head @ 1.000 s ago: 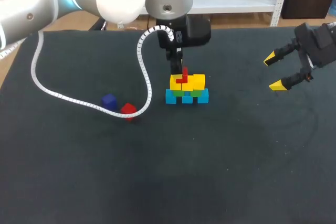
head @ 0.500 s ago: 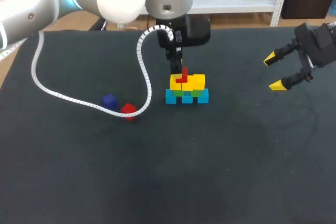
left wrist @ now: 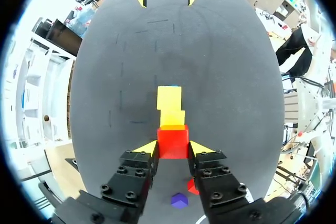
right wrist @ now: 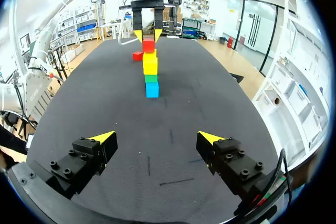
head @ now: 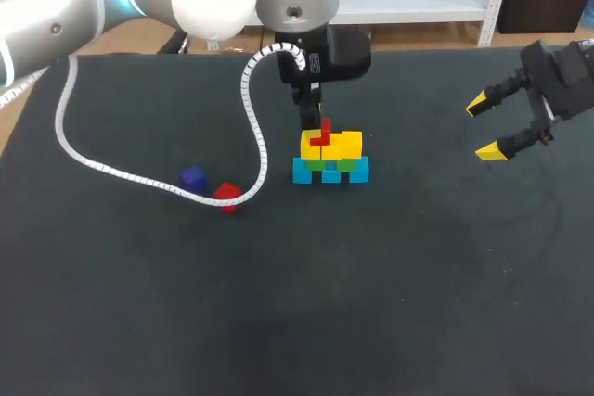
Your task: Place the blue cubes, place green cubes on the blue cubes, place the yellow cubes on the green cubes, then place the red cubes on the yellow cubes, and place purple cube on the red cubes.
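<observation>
Loose red cube [left wrist: 192,186] half behind left claw [left wrist: 173,148]

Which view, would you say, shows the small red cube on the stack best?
Left wrist view: the small red cube sits large between the left jaws. Head view: partly hidden. Right wrist view: far off.

The stack of cubes [head: 330,157] stands on the table [head: 371,303] just past its middle. Its top cube [head: 322,134] sits at the stack's left end, gripped from both sides by the left gripper [head: 316,127]. Well left of the stack, the left loose cube [head: 193,178] and right loose cube [head: 226,195] lie side by side along the cable [head: 93,162]. The right gripper [head: 483,127] hangs far right, fingers spread.
</observation>
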`<state>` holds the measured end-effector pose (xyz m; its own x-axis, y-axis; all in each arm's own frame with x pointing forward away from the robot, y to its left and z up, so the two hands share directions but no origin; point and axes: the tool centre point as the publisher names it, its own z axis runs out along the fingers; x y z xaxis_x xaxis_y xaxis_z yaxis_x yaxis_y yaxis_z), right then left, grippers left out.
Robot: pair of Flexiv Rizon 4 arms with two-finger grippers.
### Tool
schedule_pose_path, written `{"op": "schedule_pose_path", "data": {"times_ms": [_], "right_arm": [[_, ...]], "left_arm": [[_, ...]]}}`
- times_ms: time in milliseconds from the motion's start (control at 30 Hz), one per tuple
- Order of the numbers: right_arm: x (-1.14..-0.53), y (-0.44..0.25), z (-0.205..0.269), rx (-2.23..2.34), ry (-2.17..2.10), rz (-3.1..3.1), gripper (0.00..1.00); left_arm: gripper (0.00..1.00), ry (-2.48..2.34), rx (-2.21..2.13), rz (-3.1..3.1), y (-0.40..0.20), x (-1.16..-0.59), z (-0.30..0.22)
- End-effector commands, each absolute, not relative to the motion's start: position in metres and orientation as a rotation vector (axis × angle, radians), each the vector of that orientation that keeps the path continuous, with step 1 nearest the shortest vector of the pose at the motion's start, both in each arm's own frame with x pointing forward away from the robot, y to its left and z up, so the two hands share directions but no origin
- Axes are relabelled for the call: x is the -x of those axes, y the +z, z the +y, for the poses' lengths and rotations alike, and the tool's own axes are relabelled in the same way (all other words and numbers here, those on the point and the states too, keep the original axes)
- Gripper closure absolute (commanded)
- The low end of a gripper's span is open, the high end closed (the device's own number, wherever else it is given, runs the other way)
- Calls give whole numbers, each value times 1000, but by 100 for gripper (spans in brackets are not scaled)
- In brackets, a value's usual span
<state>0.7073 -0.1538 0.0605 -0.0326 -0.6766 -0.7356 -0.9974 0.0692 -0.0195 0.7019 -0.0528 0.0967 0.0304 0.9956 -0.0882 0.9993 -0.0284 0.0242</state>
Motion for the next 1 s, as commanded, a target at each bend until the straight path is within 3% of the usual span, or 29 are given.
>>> {"op": "schedule_pose_path", "data": {"times_ms": [33, 467, 1000], "right_arm": [[-708, 60, -154, 1666, 711, 1768, 0], [-708, 60, -154, 1666, 711, 1768, 0], [-708, 60, -154, 1666, 711, 1768, 0]], "left_arm": [[84, -78, -2205, 2134, 97, -705, -53], [83, -79, -2208, 2135, 96, -705, -53], [65, -82, -2210, 2135, 95, -707, -54]]}}
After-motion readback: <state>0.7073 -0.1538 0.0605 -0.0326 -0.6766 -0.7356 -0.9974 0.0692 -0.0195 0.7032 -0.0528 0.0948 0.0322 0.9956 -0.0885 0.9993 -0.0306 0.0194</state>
